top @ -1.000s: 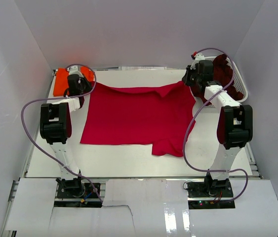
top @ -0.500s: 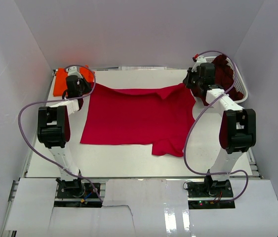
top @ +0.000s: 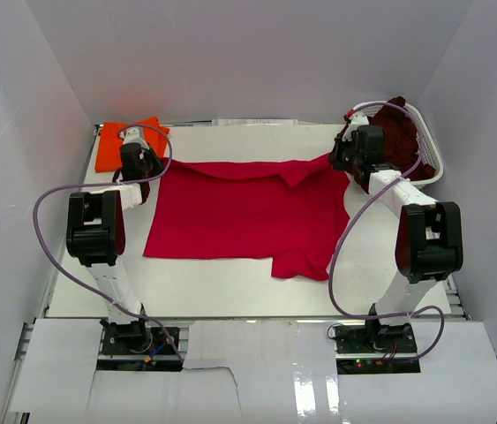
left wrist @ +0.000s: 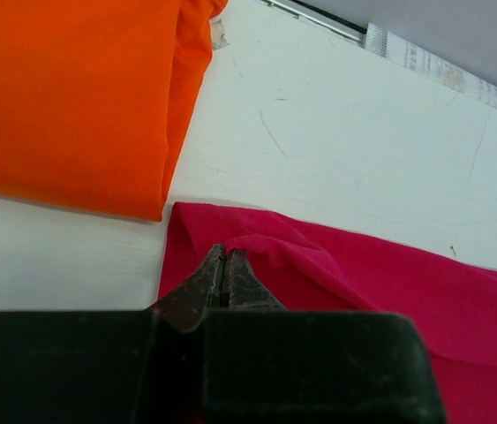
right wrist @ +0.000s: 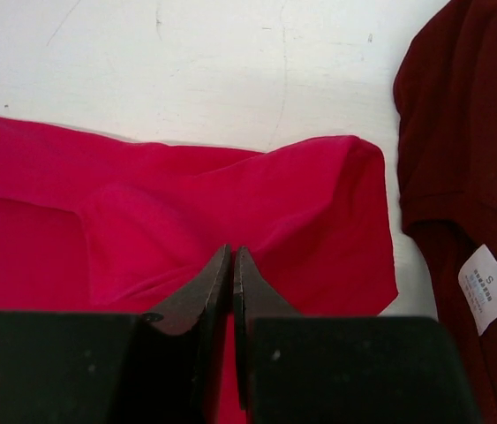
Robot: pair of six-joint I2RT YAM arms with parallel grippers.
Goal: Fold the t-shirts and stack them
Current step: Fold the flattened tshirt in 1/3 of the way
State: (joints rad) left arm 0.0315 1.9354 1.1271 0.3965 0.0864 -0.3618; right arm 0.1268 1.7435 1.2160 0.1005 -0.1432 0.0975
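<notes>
The red shirt (top: 239,212) lies spread on the worktop (top: 230,287), its long axis running left to right, with the left tool (left wrist: 222,269) and right tool (right wrist: 232,265) each closed on a far corner, so the remaining cloth lies nearward of both.

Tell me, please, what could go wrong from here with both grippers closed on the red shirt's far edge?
1. The left gripper and the right gripper pinch the red shirt only at their tips; one side may slip out and skew the fold.
2. The orange shirt lies right beside the left corner, so a sideways move might drag it.
3. The maroon shirt sits close to the right corner and might get snagged.
</notes>
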